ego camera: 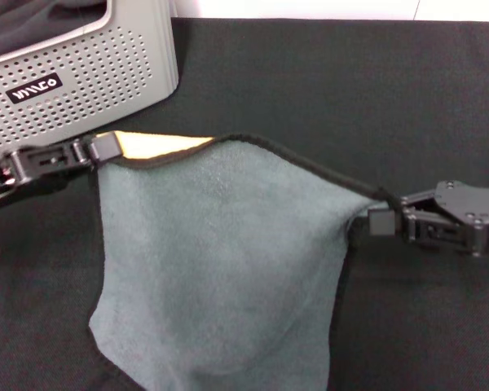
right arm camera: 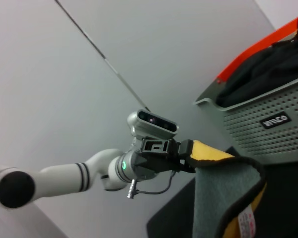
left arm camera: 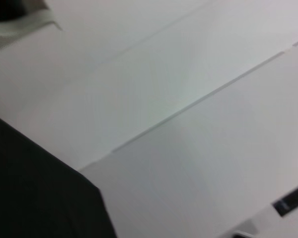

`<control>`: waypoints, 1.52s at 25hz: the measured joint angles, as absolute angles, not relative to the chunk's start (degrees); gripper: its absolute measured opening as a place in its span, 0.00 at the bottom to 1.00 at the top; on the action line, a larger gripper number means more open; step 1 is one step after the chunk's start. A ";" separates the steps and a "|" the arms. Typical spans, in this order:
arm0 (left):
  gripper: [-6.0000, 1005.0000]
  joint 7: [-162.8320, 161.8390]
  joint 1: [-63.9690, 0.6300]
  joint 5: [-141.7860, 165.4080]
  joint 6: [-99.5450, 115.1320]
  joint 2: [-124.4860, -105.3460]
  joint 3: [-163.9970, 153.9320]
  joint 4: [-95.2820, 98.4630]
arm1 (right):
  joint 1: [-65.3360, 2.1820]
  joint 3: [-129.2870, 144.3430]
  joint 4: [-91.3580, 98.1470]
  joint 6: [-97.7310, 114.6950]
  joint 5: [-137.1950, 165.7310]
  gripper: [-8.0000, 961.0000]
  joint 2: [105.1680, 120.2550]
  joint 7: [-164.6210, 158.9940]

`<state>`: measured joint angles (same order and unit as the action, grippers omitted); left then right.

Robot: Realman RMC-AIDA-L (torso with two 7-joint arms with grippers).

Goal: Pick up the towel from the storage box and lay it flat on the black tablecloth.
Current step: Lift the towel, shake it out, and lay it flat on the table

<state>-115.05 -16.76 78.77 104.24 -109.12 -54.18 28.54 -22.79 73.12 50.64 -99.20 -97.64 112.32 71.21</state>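
Hanging nearest me, the towel (ego camera: 216, 269) is out of the storage box (ego camera: 90, 73) at the black tablecloth's (ego camera: 350, 90) far-left corner, pinched by my left gripper (ego camera: 102, 148) and right gripper (ego camera: 381, 218), so I judge only laying it flat remains.

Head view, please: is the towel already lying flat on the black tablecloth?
No, the towel hangs stretched between the left pincer and the right pincer, above the black tablecloth.

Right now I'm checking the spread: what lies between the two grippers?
Head view: the grey-green black-edged towel spans between left gripper and right gripper, its top edge sagging, over the black woven tablecloth.
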 joint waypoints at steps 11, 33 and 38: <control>0.03 -114.10 -20.18 79.10 94.54 -109.71 -54.13 24.94 | -27.83 68.95 41.83 -94.86 -93.90 0.03 111.57 72.91; 0.04 -112.19 -24.53 79.98 77.38 -112.63 -54.68 22.01 | -34.33 66.97 33.53 -80.10 -88.04 0.03 110.89 73.42; 0.04 -111.83 -24.89 80.65 73.58 -113.61 -54.55 21.98 | -35.38 67.04 32.62 -76.41 -86.18 0.03 111.10 72.69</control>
<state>-111.83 -24.89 80.65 73.58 -113.61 -54.55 21.98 -35.38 67.04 32.62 -76.41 -86.18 111.10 72.69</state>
